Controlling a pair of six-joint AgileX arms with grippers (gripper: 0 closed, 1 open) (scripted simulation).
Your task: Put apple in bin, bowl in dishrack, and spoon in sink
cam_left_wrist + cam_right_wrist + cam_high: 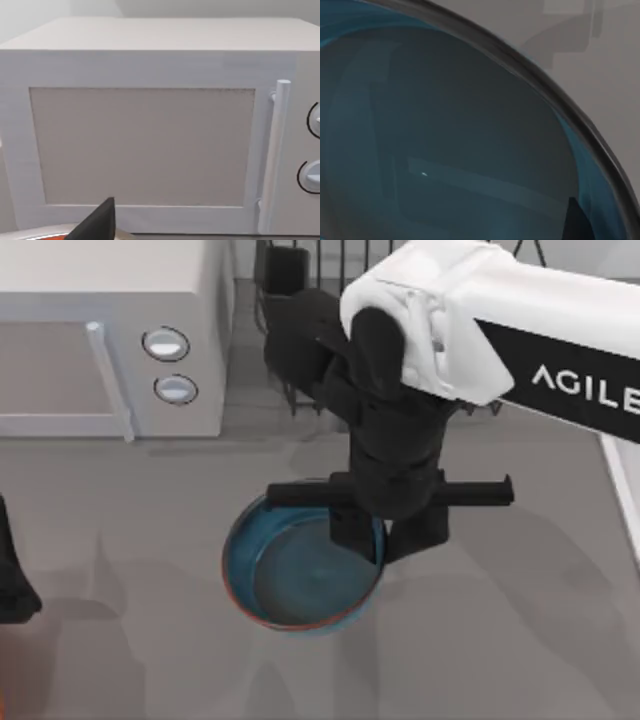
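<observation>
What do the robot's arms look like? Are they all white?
Not all white. The right arm has a glossy white shell with a black band carrying white AGILE lettering. Its wrist and right gripper are matte black and blocky, with a flat black crossbar. The left arm shows as a dark black shape at the table's left edge.

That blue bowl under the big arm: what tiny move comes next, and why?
Probably closing on the rim. The right gripper hangs over the far-right edge of the bowl, which sits on the table, not in the dishrack behind. Whether the jaws already pinch the rim is unclear.
</observation>
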